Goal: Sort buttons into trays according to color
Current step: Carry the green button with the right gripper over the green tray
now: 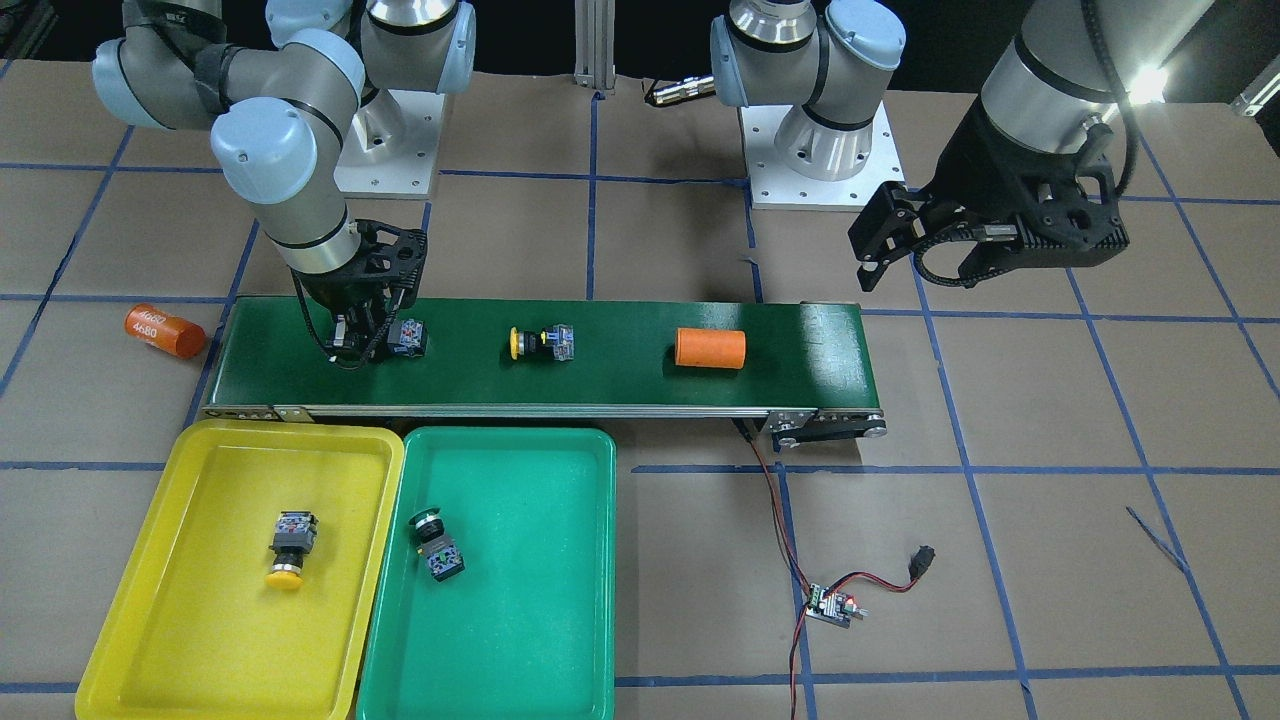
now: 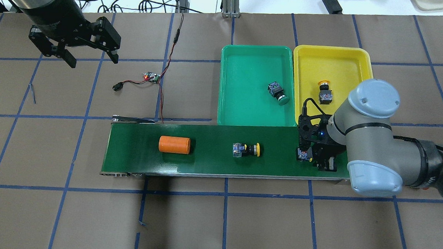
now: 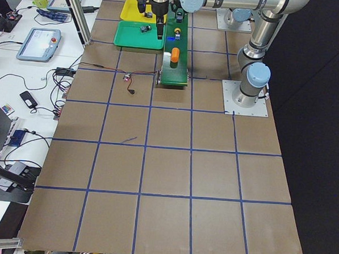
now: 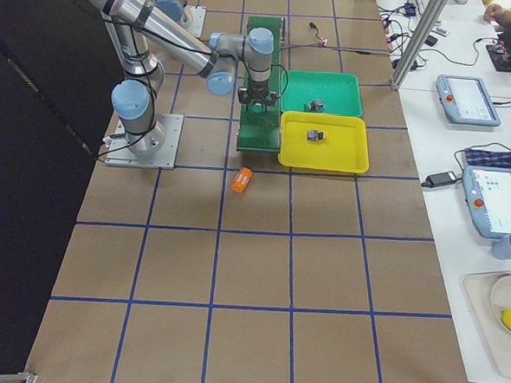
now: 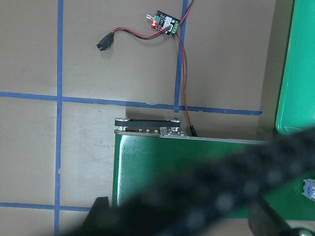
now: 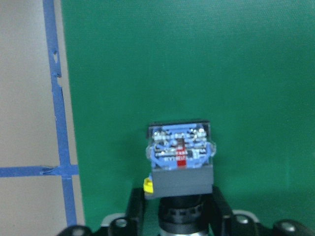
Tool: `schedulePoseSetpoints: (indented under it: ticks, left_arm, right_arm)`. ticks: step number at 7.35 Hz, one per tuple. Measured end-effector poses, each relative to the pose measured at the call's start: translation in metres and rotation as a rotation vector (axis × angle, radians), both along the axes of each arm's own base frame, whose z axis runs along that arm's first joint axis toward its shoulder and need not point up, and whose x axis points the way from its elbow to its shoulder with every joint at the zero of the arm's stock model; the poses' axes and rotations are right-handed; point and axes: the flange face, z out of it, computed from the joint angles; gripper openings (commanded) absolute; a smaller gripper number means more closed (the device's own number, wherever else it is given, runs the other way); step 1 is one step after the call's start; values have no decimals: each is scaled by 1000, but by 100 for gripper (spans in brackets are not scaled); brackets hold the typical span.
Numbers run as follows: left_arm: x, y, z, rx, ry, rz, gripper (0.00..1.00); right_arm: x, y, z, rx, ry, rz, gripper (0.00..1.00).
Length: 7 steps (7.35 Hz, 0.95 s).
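My right gripper (image 1: 362, 338) stood low at one end of the long dark green conveyor belt (image 1: 620, 380), fingers (image 6: 136, 211) straddling the cap end of a dark-bodied, blue-ended push-button switch (image 6: 180, 157); I could not tell whether they pinched it. A yellow-capped button (image 1: 540, 343) lay mid-belt, an orange cylinder (image 1: 710, 348) farther along. The bright yellow plastic tray (image 1: 150, 620) held another yellow-capped button (image 1: 288, 545), the green plastic tray (image 1: 540, 620) a green-capped button (image 1: 436, 545). My left gripper (image 2: 92, 58) hung spread open above the brown desk (image 2: 47, 206).
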Motion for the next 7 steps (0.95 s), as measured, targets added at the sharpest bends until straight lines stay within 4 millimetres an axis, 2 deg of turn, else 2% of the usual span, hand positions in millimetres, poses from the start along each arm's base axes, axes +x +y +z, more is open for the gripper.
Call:
schedulePoseSetpoints:
  ticks: [4,5,7]
  left_arm:
    - [5,1,9,-17,-5,10,100]
    - [6,-2,8,-20,-2,14,100]
    - [7,-6,2,-23,-3,22,100]
  right_arm:
    - [2,-5,7,-25,-24,-2,32]
    - [4,-14,18,-50,-42,-9,33]
    - [13,-63,37,-100,-91,-24,34]
